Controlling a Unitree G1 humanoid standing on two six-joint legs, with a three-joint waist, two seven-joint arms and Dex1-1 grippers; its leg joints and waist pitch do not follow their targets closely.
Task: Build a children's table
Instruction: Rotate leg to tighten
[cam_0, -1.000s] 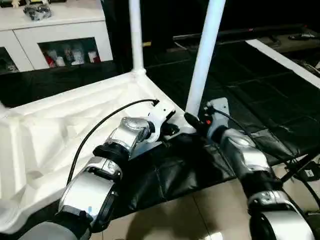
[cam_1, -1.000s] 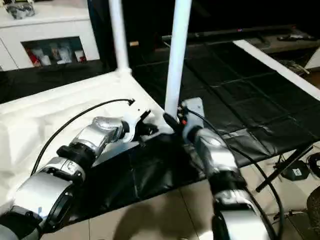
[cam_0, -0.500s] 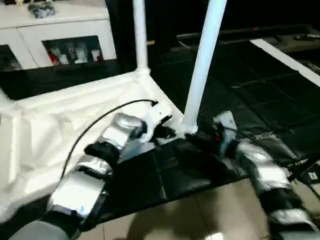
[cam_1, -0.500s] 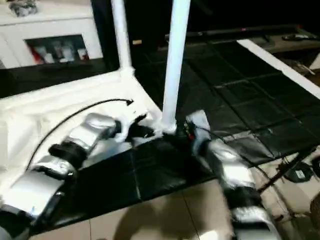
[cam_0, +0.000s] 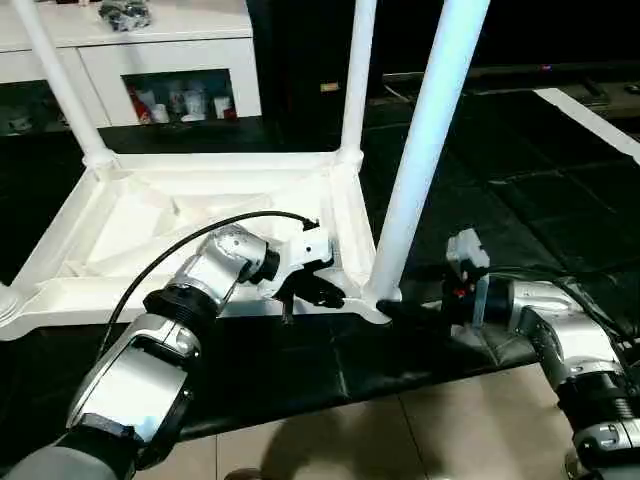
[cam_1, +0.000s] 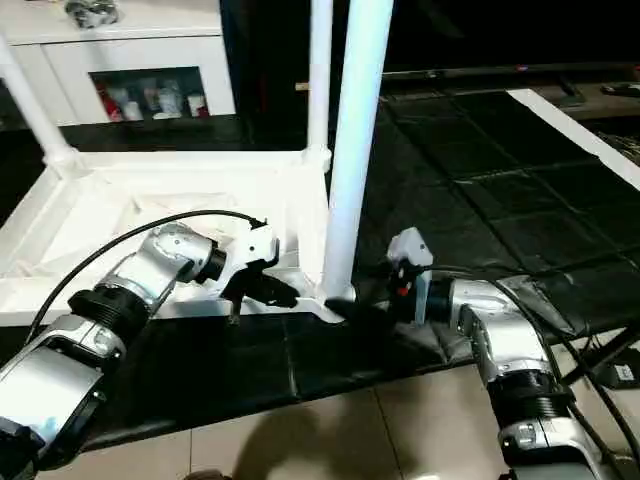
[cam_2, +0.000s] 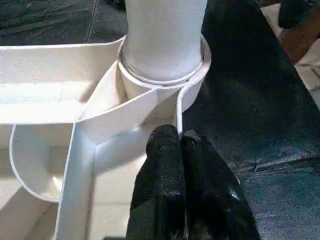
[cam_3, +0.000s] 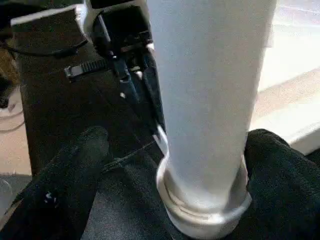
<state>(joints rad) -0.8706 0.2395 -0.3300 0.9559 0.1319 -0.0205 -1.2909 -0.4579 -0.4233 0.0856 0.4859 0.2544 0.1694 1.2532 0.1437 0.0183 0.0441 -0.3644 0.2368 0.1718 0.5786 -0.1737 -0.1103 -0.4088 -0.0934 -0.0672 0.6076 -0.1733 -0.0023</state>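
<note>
Our right gripper's fingers straddle the leg openly; left gripper pinches the tabletop rim. Light, slick plastic.

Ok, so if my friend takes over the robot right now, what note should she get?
Left pincer: shut on the rim of the tabletop, beside the near-right corner socket.
Right pincer: open, one finger on either side of the base of the near-right leg.
The tabletop lies upside down on the black mat.
Done: near-right leg, far-right leg and far-left leg stand in their sockets.
Left: the fourth corner is cut off at the picture's edge, so check it first.
</note>
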